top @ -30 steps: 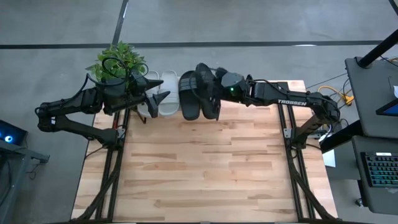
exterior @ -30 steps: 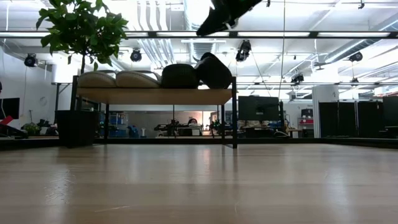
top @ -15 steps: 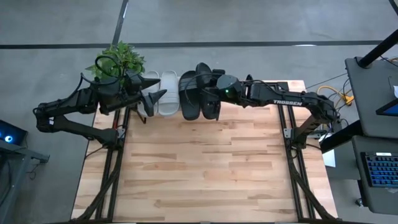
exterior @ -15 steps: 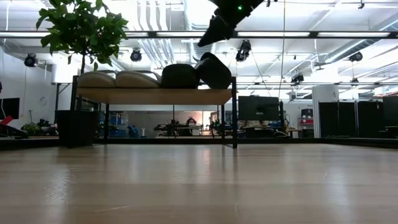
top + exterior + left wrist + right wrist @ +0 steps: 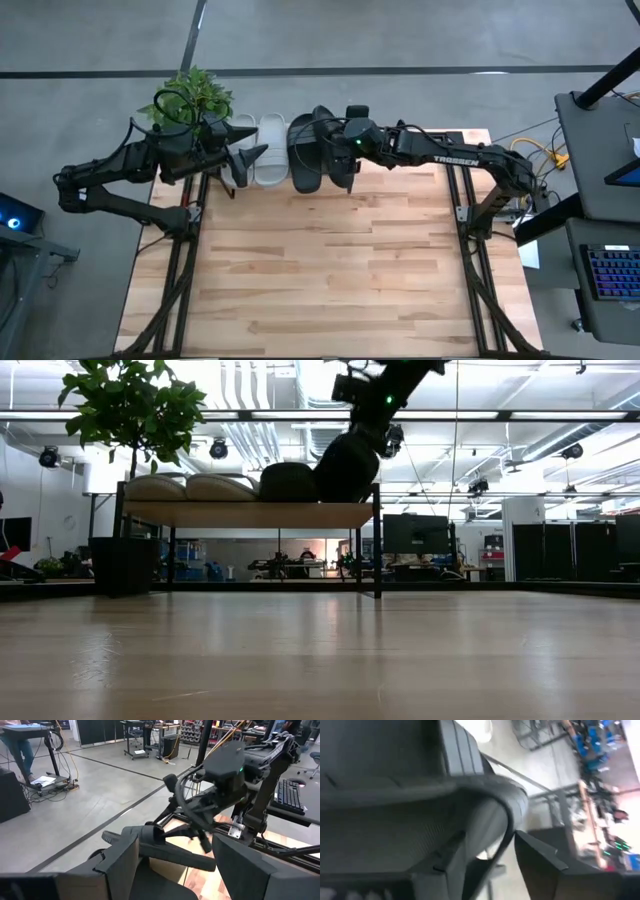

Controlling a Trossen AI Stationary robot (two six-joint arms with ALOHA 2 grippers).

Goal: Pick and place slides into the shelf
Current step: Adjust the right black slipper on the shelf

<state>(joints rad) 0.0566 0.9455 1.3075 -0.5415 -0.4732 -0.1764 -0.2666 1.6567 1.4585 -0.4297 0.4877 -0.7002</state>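
The shelf (image 5: 250, 514) stands at the table's far edge. On its top board lie two light grey slides (image 5: 258, 150) and a black slide (image 5: 305, 155). A second black slide (image 5: 345, 468) sits tilted at the right end, leaning against the first. My right gripper (image 5: 490, 837) comes down on it from above, open, its fingers on either side of the slide's curved rim (image 5: 507, 815). My left gripper (image 5: 175, 870) hovers open over the light grey slides (image 5: 185, 487), holding nothing. My right gripper slants down from the table's right onto the tilted black slide, with the slide's rim (image 5: 507, 815) between its two fingers. A gap shows beside one finger (image 5: 535, 855). Whether the other finger (image 5: 452, 857) touches the slide I cannot tell.
A potted plant (image 5: 190, 100) stands just left of the shelf, close behind my left arm. The wooden tabletop (image 5: 330, 270) stretches toward the near edge. Desks with a keyboard (image 5: 610, 275) stand beyond the table's right edge.
My right gripper has come down from above the shelf onto the tilted black slide, shifting a little toward the table's right, and its wrist has rolled.
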